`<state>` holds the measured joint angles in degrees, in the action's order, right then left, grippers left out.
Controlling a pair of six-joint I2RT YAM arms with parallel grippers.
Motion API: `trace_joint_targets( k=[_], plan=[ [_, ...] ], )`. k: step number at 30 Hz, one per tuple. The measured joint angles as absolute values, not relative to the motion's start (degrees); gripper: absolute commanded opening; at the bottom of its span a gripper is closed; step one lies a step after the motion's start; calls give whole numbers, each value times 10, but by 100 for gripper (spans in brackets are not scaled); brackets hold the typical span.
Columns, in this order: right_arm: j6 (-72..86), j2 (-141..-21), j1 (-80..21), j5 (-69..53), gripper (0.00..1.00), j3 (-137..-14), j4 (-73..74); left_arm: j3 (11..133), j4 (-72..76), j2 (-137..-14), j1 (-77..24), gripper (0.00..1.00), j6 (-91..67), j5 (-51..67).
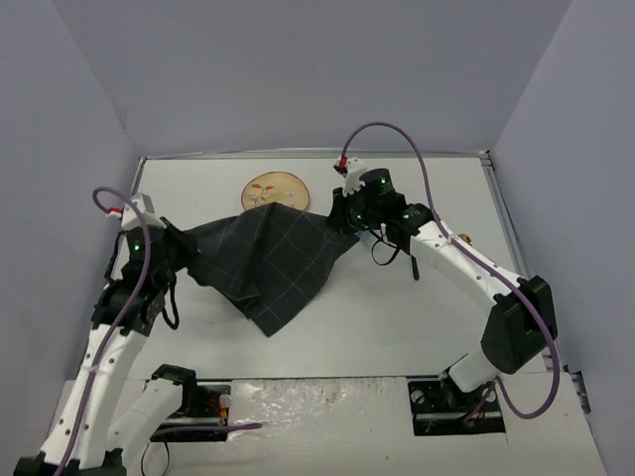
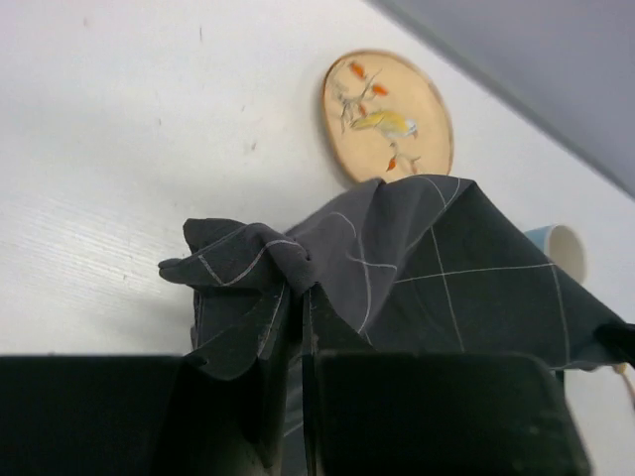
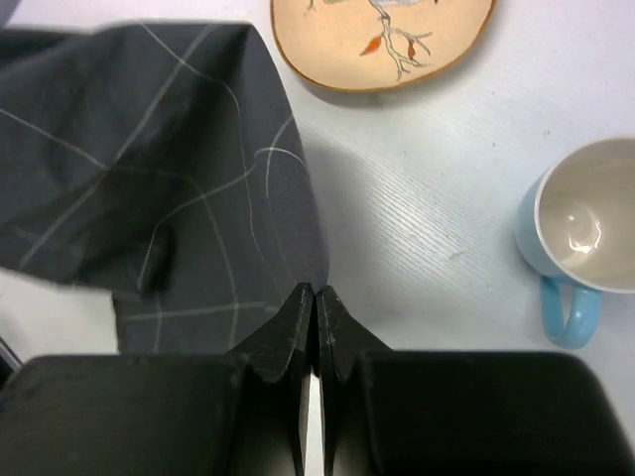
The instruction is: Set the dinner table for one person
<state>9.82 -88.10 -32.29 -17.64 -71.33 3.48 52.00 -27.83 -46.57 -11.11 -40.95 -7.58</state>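
A dark grey checked placemat (image 1: 273, 263) hangs stretched between my two grippers above the white dinner table (image 1: 397, 317), its lower corner drooping toward the near side. My left gripper (image 1: 184, 243) is shut on the bunched left corner; in the left wrist view the cloth (image 2: 446, 288) folds over the closed tips of that gripper (image 2: 306, 293). My right gripper (image 1: 347, 223) is shut on the right corner, with the cloth (image 3: 169, 169) pinched at its tips (image 3: 315, 293).
A tan plate (image 1: 275, 190) with a bird and branch design lies at the back of the table, partly behind the cloth. A light blue cup (image 3: 585, 223) stands upright to the right of that plate (image 3: 387, 40). Grey walls surround the table.
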Motion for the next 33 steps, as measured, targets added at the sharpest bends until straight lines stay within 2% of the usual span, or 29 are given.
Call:
trace_joint_targets(
  k=[4, 7, 9, 10, 12, 13, 15, 16, 23, 33],
  plan=[
    [98, -844, -323, -189, 0, -706, 30, 505, -290, -380, -111, 0, -414, -107],
    [100, -810, -323, -193, 0, -673, 23, 429, -329, -329, -111, 0, -457, -132],
    [105, -800, -323, -196, 0, -641, 18, 364, -370, -320, -111, 6, -505, -136],
    [109, -799, -324, -198, 0, -624, 15, 333, -390, -318, -111, 12, -531, -135],
    [120, -802, -328, -198, 0, -583, 15, 285, -431, -317, -111, 41, -581, -129],
    [126, -806, -329, -198, 0, -562, 18, 270, -451, -318, -111, 53, -602, -127],
    [138, -815, -334, -198, 0, -529, 23, 263, -485, -314, -112, 71, -624, -129],
    [142, -820, -339, -198, 0, -515, 27, 267, -492, -311, -112, 74, -630, -132],
    [168, -851, -377, -175, 0, -488, 29, 375, -428, -343, -112, 79, -530, -134],
    [210, -907, -396, -124, 0, -472, 29, 479, -238, -643, -112, 81, -405, 31]
  ],
)
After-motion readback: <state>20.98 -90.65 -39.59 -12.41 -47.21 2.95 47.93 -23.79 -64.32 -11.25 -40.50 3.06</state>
